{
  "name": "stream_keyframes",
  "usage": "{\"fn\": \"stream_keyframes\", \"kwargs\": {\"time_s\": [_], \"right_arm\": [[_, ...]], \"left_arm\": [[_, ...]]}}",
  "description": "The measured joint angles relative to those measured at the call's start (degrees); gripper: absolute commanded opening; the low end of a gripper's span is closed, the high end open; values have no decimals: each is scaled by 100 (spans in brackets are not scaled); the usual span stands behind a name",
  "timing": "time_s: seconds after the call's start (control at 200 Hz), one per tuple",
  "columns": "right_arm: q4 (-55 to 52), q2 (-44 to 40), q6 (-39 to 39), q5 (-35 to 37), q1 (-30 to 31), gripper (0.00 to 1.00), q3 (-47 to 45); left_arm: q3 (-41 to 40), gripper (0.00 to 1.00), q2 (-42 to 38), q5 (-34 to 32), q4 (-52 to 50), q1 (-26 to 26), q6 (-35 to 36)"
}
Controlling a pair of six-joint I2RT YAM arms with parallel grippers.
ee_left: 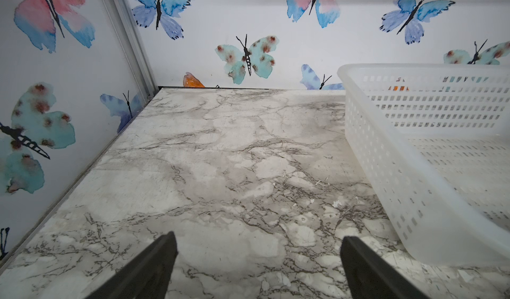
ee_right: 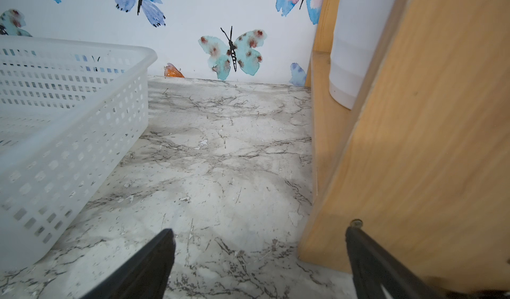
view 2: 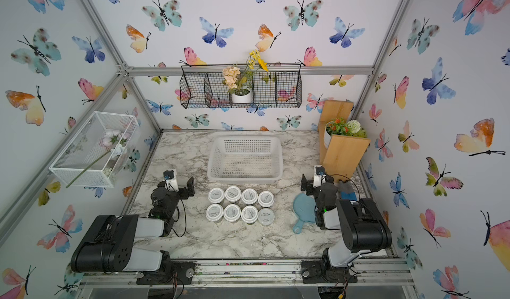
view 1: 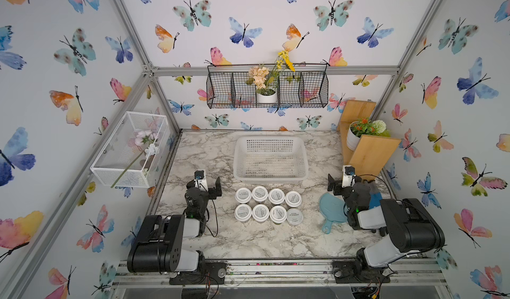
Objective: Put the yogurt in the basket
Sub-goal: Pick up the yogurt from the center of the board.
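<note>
We record the left arm (view 1: 154, 245) and right arm (view 1: 411, 226): black housings, white-grey shells, looping black cables (view 1: 217, 219), green lights (view 1: 190, 215); left gripper (ee_left: 258, 235), right gripper (ee_right: 259, 228): black fingers (ee_left: 149, 270).

The left arm (view 1: 165, 239) and right arm (view 1: 408, 226) sit folded low. The left gripper (ee_left: 258, 238) hovers off the near-left corner of the basket (view 1: 270, 179), jaws wide and empty; the right gripper (ee_right: 259, 230) likewise off its near-right corner
</note>
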Motion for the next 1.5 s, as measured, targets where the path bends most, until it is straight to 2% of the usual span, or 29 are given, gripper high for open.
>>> {"fn": "stream_keyframes", "kwargs": {"time_s": [0.531,0.626,0.721,0.796,0.936,1.061,1.146,1.226,1.326,1.397,1.457,1.502], "right_arm": [[-61,-20,57,63,-7,99,48],[9,-317,66,105,-7,99,-195],[-1154,-1283,389,389,-4,99,-9],[-2553,-1884,675,546,-7,99,824],[-4197,-2535,1119,413,-20,99,1910],[-5469,-3047,1556,181,-20,99,2098],[-6175,-3265,1731,-44,-20,99,2105],[-6719,-3414,1991,-122,-20,99,2151],[-7329,-3436,2122,-321,-20,98,2433],[-7593,-3410,2159,-472,-20,96,2667],[-7803,-3370,2164,-592,-22,92,2855],[-7921,-3348,2144,-680,-20,84,2940]], "left_arm": [[15,99,-9,-22,-24,-4,-24],[249,99,-400,-310,-767,-63,-129],[802,99,-1196,-466,-1873,-98,-378],[1250,99,-1875,-472,-2559,-131,-667],[1932,99,-2739,-461,-3987,-201,-1187],[2597,99,-2765,-326,-5475,-293,-1613],[2922,99,-2767,-262,-6251,-739,-1810],[3023,99,-2837,-39,-6566,-977,-2129],[2900,99,-3080,824,-6625,-544,-2503],[2916,99,-3145,1091,-6710,-426,-2594],[3145,99,-3093,1095,-7071,-706,-2546],[3397,99,-2988,929,-7370,-1023,-2465]]}}
